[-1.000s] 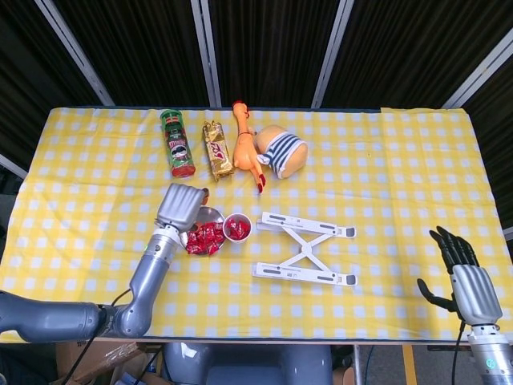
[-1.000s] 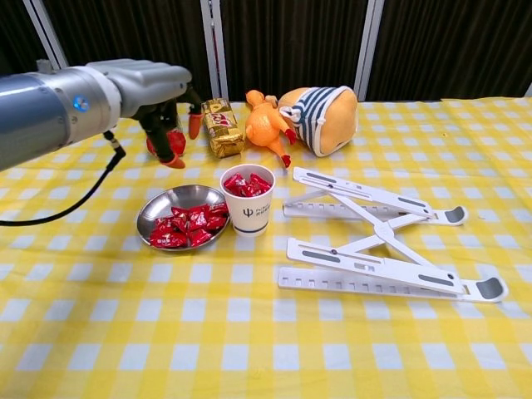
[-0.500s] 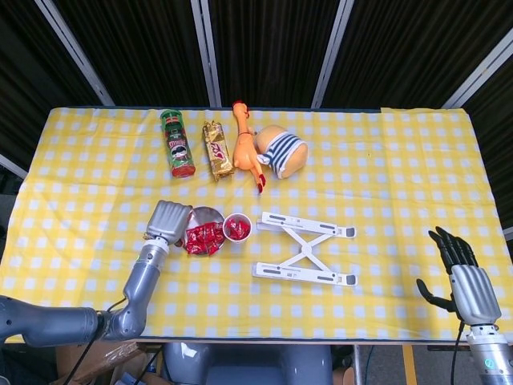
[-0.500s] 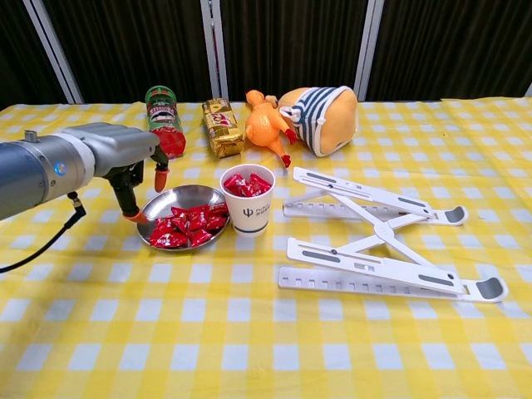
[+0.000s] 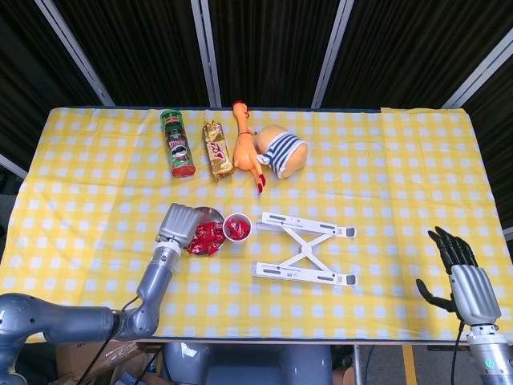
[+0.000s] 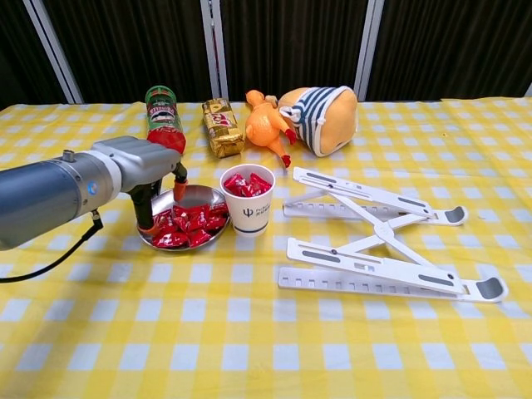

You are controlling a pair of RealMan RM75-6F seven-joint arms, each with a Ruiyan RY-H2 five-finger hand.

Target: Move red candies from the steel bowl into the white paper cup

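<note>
Left hand is positioned over the left rim of the steel bowl, fingers pointing down into it; my fingertips sit among the red candies, but I cannot tell whether a candy is pinched. Red candies fill the bowl, mostly its near half. White paper cup stands upright, touching the bowl's right edge, and already contains red candies up to its rim.

Right hand hangs off the table's right front corner, well apart from the bowl, fingers spread and holding nothing; only the head view shows it.

White folding stand lies flat just right of the cup. Behind the bowl, along the far edge of the yellow checked tablecloth: a green Pringles can lying down, a gold snack packet, an orange rubber chicken, and a striped plush toy, set left to right.
</note>
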